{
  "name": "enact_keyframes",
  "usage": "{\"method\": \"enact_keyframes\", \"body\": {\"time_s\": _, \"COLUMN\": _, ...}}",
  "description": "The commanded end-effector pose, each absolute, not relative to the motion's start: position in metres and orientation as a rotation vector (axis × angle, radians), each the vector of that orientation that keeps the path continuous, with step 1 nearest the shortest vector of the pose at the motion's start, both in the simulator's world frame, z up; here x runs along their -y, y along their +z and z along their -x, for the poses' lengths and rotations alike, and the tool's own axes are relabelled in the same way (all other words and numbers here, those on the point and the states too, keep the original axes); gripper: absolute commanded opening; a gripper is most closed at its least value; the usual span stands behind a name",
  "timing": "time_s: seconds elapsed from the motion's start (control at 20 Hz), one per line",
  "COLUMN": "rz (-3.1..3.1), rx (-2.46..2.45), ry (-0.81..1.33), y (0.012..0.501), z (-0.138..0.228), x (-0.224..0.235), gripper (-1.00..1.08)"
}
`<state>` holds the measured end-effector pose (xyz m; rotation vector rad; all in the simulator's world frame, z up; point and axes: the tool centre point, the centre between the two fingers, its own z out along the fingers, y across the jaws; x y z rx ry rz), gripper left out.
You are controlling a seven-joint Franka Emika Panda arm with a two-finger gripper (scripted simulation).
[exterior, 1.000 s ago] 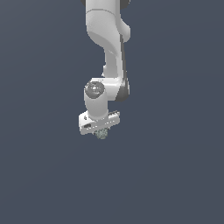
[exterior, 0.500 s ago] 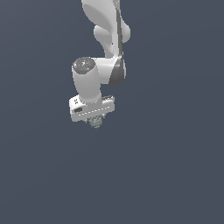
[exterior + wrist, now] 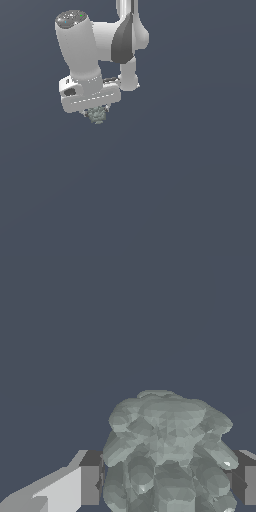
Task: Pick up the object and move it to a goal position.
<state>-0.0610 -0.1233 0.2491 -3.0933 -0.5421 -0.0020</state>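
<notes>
The object (image 3: 97, 116) is a small grey-green knobbly lump that hangs just under the white hand of the arm, in the upper part of the exterior view's left half. My gripper (image 3: 96, 115) is shut on it, and only the lump's lower part shows below the hand. In the wrist view the object (image 3: 167, 451) fills the space between the two dark fingers (image 3: 91, 481), which press on both of its sides. The gripper (image 3: 167, 483) holds it above the plain dark surface.
The white arm (image 3: 80, 47) with its dark-banded elbow (image 3: 124, 42) reaches down from the top of the exterior view. A uniform dark blue-grey surface (image 3: 175, 190) lies all around.
The arm has risen and swung toward the exterior view's left with the object still held. The hand now looks larger and higher in that view.
</notes>
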Motion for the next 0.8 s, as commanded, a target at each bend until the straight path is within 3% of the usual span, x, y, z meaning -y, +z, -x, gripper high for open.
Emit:
{"method": "enact_keyframes", "body": {"time_s": 0.0, "rz": 3.092, "rx": 0.542, "ry": -0.002, "y": 0.278, "z": 0.071, "x": 0.133, "gripper": -1.00}}
{"method": "enact_keyframes", "body": {"time_s": 0.75, "rz": 3.093, "rx": 0.542, "ry": -0.001, "y": 0.419, "z": 0.112, "x": 0.183, "gripper": -1.00}}
